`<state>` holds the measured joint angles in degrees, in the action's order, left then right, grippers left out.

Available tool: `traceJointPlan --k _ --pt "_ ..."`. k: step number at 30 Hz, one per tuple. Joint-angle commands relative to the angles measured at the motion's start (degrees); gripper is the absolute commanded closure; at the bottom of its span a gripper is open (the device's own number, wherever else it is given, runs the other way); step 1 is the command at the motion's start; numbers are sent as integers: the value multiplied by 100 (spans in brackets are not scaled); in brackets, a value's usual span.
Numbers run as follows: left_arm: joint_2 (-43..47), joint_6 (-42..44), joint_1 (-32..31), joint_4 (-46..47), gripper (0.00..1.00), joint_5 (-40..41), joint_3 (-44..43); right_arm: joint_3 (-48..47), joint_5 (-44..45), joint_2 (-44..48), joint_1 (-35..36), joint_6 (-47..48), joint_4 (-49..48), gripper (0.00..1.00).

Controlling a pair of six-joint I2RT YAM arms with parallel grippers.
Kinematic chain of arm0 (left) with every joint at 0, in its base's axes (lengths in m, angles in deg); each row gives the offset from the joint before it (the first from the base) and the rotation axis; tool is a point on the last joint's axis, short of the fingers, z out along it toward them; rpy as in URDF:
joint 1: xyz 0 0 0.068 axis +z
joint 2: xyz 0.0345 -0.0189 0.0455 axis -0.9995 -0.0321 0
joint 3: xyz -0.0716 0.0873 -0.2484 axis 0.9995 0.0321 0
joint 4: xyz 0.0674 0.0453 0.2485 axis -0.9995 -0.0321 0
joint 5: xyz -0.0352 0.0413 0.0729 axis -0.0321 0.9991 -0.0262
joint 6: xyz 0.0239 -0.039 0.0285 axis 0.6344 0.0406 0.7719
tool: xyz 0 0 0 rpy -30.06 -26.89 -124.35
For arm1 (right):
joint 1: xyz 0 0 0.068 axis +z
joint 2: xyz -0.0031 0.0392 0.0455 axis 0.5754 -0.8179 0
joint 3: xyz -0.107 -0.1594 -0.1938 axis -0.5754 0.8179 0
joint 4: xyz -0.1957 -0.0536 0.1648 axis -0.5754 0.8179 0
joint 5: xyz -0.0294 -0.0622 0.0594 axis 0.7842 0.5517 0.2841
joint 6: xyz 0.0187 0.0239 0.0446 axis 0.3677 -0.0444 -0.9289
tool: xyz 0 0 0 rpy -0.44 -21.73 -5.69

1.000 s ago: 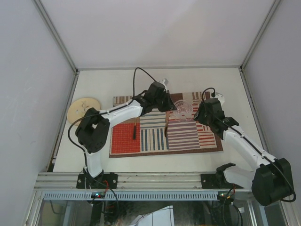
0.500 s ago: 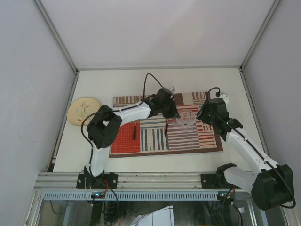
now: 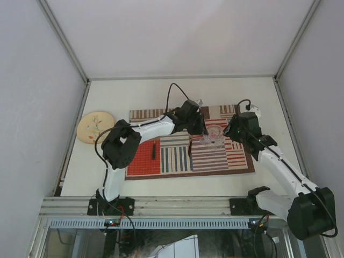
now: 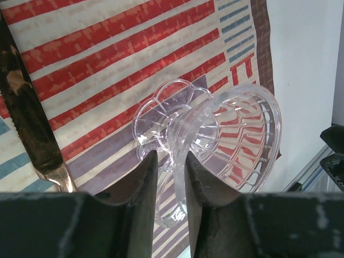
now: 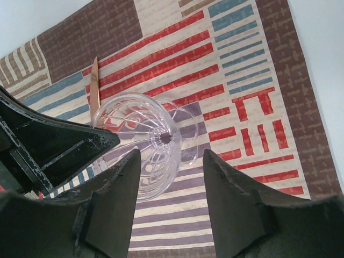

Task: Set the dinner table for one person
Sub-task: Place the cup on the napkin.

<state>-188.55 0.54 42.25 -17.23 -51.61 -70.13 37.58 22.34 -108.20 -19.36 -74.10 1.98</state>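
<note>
A clear ribbed stemmed glass (image 3: 214,135) is over the striped placemat (image 3: 177,161) on the white dinner table (image 3: 177,91). My left gripper (image 4: 170,156) straddles the glass's near rim (image 4: 180,183). Its jaws are slightly apart, and a thin gap shows beside the left finger (image 4: 141,188). The scalloped foot (image 4: 156,115) is down by the mat; I cannot tell whether it sits flat. My right gripper (image 5: 171,153) is about half open just right of the glass (image 5: 145,145), touching nothing.
A gold knife (image 3: 191,146) lies on the mat just left of the glass, and a dark utensil (image 3: 153,149) lies further left. A cream plate (image 3: 95,126) sits on the table off the mat's left end. Aluminium rails (image 3: 161,204) border the tabletop.
The left arm carried the glass to the right and nearer, then its jaws eased apart around the rim. The right gripper shifted a little right and stayed open.
</note>
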Motion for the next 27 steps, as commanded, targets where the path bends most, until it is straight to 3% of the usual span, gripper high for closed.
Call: traceJointPlan --k 1,13,21,27 --pt "43 132 -66 -4 67 37 -332 -195 -79 6 -30 57 -223 50" --pt "574 167 -120 -33 56 244 -307 -197 -97 -61 31 10 -174 50" --pt "835 161 -129 -49 54 355 -307 -198 -40 -130 191 -41 -166 50" --pt "1538 271 -137 -9 55 889 235 -118 44 -295 268 -43 -218 50"
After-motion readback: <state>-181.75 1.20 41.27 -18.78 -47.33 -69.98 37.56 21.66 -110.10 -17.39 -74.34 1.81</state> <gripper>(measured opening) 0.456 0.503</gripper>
